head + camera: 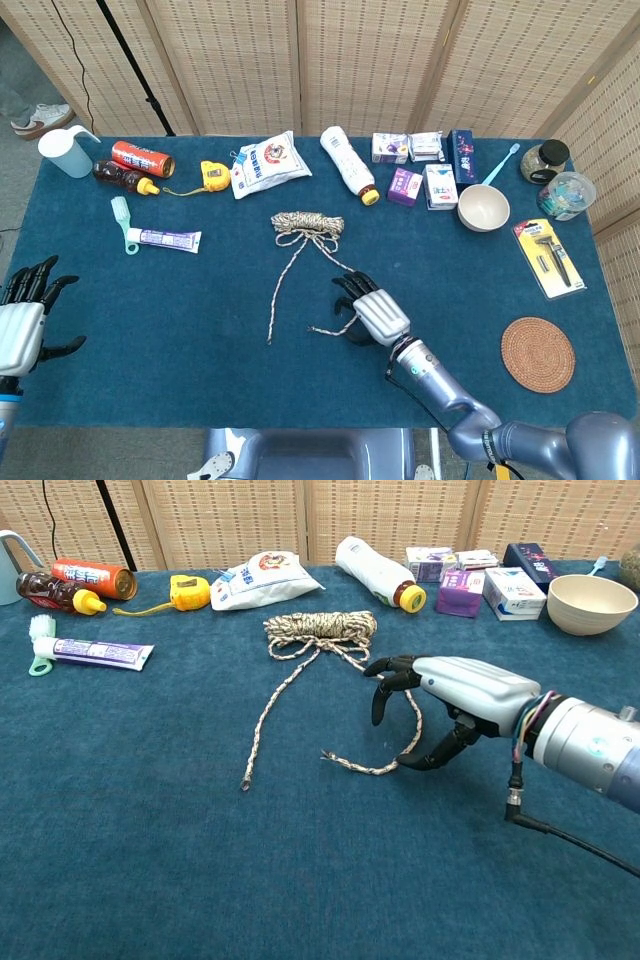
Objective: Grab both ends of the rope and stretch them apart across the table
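While the rope (318, 630) lies coiled at centre frame, both tails trailing downward, the right hand (440, 695) hovers unclenched over the right tail, holding nothing; the left hand (22, 325) waits empty at lower left; next, closing on that end seems needed.

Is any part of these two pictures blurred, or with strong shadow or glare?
Head view: sharp, evenly lit, no glare. Chest view: also sharp; only a soft shadow lies on the table under the right hand beside the rope.
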{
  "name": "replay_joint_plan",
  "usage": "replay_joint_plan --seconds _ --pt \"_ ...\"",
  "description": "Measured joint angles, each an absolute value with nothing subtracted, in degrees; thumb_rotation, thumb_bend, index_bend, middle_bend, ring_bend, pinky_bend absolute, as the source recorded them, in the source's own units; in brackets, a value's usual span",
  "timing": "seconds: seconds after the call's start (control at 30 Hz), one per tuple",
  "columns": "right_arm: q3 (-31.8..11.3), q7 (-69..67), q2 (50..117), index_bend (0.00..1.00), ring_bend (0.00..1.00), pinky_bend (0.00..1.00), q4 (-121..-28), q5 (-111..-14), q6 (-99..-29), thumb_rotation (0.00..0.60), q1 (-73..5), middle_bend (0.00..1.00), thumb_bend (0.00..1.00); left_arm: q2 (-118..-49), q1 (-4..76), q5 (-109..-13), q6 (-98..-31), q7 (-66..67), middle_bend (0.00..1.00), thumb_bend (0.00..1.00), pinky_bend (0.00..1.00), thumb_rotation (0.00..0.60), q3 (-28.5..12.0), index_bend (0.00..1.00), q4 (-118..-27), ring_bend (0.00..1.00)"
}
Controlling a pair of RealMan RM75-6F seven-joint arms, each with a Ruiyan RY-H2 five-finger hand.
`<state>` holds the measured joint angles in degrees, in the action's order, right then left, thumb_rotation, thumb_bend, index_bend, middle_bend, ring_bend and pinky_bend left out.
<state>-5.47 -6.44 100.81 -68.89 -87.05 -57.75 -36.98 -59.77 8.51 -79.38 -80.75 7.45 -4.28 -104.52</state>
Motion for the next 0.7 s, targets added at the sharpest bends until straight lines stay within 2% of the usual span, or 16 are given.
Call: replay_joint_plan --seconds 0.1,0.23,0.37,0.7 --pt "-5.38 -6.36 101.24 0.45 0.00 0.00 -68.48 -87.09 -58.07 0.600 -37.09 0.09 0.34 -59.58 8.36 -79.49 -81.06 7.42 0.04 0.10 0.00 0.600 -4.27 0.23 -104.68 0.01" --pt "-5.32 -6.46 101.94 0.48 0.00 0.00 -67.60 -87.19 -58.41 0.600 -37.33 0.10 0.39 -59.39 8.27 -79.61 -81.25 7.42 0.04 0.10 0.00 0.600 -4.24 0.23 -104.81 0.01" --pt "-5.02 -6.75 102.49 0.49 0.00 0.00 -66.43 -87.55 -58.47 0.600 -37.70 0.11 0.44 -59.22 8.12 -79.66 -81.55 7.37 0.04 0.10 0.00 0.600 -4.26 0.23 -104.89 0.01" --pt "-3.77 -6.77 103.12 0.48 0.00 0.00 -64.72 -88.47 -59.14 0.600 -37.79 0.12 0.44 -58.73 7.73 -79.96 -82.19 7.29 0.04 0.10 0.00 0.600 -4.17 0.23 -105.26 0.01"
